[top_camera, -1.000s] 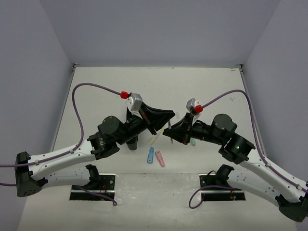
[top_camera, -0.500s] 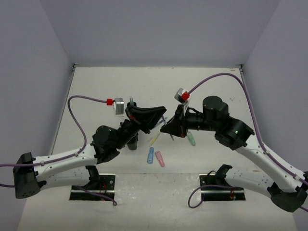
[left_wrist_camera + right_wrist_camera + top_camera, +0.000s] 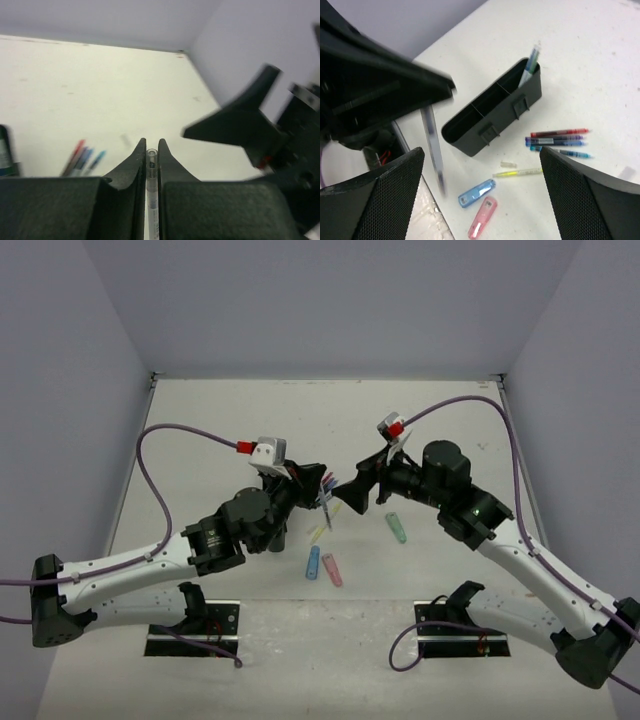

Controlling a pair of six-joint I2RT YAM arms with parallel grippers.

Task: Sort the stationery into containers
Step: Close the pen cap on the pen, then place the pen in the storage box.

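My left gripper is shut on a clear pen that lies along the slot between its fingers and hangs down from it. Right in front of it, my right gripper is open and empty, its fingers wide apart. Below it stands the black organiser, the container, with two pens upright in its far compartment. On the table lie red, purple and blue pens, a yellow-green pen, a blue chunky piece, a pink one and a green one.
A small clear cap lies beside the yellow-green pen. The two grippers meet over the table's middle, with the left arm covering most of the organiser in the top view. Walls close the table on three sides.
My right gripper, shut a second ago, has opened wide. The pen stays in the left gripper. Both arms have shifted, and the grippers now face each other closely.
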